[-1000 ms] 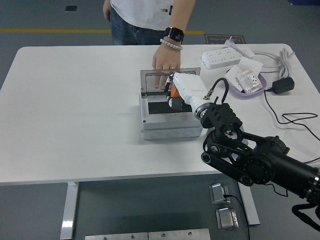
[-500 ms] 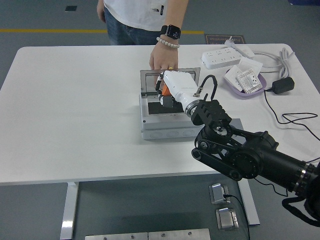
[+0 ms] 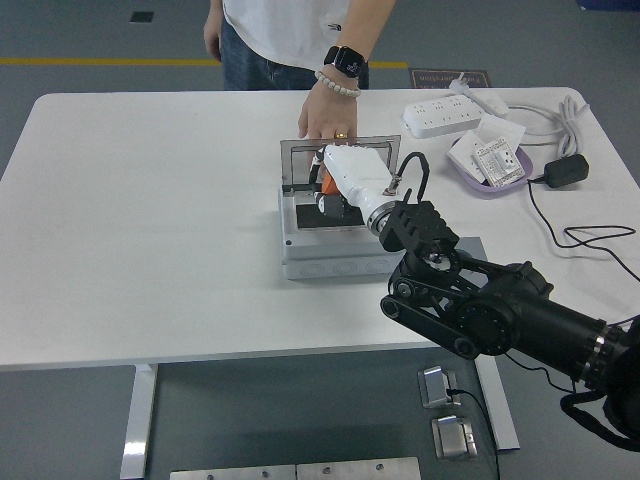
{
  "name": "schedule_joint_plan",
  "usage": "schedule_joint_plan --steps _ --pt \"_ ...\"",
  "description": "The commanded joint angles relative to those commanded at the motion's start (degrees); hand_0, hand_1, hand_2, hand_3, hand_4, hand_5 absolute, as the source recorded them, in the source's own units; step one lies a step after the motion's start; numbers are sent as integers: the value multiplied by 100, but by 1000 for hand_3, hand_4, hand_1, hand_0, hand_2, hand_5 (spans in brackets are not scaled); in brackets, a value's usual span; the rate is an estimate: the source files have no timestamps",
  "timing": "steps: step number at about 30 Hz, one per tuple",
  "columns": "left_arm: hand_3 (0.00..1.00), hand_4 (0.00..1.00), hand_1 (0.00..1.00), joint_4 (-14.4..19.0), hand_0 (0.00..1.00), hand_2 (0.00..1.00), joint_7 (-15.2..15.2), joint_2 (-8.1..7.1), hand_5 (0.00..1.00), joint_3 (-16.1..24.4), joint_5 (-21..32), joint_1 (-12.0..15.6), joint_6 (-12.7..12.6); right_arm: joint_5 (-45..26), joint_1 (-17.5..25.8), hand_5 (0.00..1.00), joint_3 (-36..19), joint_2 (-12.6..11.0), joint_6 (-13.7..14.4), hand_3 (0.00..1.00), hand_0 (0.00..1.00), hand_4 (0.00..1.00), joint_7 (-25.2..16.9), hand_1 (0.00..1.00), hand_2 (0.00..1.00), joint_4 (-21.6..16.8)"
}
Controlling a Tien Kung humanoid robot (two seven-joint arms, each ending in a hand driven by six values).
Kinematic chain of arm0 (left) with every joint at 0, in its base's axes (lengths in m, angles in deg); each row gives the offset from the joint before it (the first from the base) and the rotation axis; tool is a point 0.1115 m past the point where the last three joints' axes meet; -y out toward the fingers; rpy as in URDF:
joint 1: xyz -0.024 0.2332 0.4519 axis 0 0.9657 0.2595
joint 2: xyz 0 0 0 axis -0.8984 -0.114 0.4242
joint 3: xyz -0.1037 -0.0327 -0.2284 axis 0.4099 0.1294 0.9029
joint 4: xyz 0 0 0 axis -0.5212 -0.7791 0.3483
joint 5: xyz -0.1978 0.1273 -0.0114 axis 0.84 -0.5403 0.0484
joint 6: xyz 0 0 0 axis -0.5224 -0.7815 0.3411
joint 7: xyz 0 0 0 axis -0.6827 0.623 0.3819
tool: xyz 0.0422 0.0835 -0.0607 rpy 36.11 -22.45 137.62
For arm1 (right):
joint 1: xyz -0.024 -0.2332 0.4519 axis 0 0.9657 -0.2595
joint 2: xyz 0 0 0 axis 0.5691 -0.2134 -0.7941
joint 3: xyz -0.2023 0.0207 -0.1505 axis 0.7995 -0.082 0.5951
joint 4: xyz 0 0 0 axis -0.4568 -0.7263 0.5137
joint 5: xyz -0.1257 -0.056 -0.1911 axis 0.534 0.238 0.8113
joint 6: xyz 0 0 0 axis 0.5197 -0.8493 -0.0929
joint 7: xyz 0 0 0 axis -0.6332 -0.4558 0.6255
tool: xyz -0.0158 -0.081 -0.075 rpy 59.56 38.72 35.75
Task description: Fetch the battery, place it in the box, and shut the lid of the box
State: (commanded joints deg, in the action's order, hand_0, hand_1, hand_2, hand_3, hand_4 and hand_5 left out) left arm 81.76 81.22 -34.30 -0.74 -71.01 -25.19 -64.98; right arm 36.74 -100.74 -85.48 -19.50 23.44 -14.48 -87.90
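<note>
A grey box (image 3: 340,262) sits mid-table with its dark inside showing. Its clear lid (image 3: 298,160) stands raised at the back, and a person's hand (image 3: 322,118) with a watch and bead bracelet rests on the lid's top edge. My right hand (image 3: 332,196), holding the orange battery, hangs over the box's opening, its black arm coming in from the lower right. The white back of the hand hides what lies beneath it. The left arm is out of sight.
A white power strip (image 3: 445,118) lies at the back right. Beside it is a purple tray (image 3: 478,183) holding small white packets. A black adapter (image 3: 565,170) and its cables trail along the right edge. The person stands at the far side.
My right hand has shifted left and a little farther over the box's opening. The person's hand stays on the raised lid.
</note>
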Motion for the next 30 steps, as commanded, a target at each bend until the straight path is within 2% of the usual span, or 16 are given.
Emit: schedule_joint_plan --steps 5,6,11,12,17,18,23,24,29,30 --pt "502 2 591 0 392 530 2 -2 2 -7 0 6 -5 -19 28 2 0 -1 -30 272 219 54 -49 272 275 -11" --pt "502 2 592 0 391 529 1 -3 2 -15 8 6 -5 -24 34 89 0 0 -33 451 415 338 -52 432 415 -10" --pt "502 2 592 0 391 529 1 -3 2 -20 9 5 -2 -65 60 89 -14 6 -21 451 415 338 -63 432 415 4" --pt "502 2 591 0 390 529 1 -3 2 -24 11 5 -2 -71 63 141 -15 7 -16 548 527 557 -62 525 528 5" --pt "502 2 591 0 390 529 2 -3 2 -23 7 -5 4 -113 72 141 -10 11 26 548 527 557 -68 525 528 10" --pt "502 2 591 0 390 529 1 -2 2 -28 12 -7 5 -118 73 379 -7 13 39 619 583 662 -71 596 611 10" --pt "502 2 591 0 390 529 7 2 2 -25 2 -17 10 -155 75 379 9 22 101 619 583 662 -95 596 611 8" --pt "502 2 591 0 389 530 8 2 2 -28 2 -20 12 -163 74 459 14 23 111 645 657 725 -99 621 630 11" --pt "502 2 591 0 389 530 8 1 2 -25 -4 -30 12 -209 83 459 45 27 155 645 657 725 -120 621 630 10" --pt "503 2 593 0 388 531 9 2 2 -22 -7 -31 13 -216 86 512 50 27 159 654 668 754 -123 623 634 5"
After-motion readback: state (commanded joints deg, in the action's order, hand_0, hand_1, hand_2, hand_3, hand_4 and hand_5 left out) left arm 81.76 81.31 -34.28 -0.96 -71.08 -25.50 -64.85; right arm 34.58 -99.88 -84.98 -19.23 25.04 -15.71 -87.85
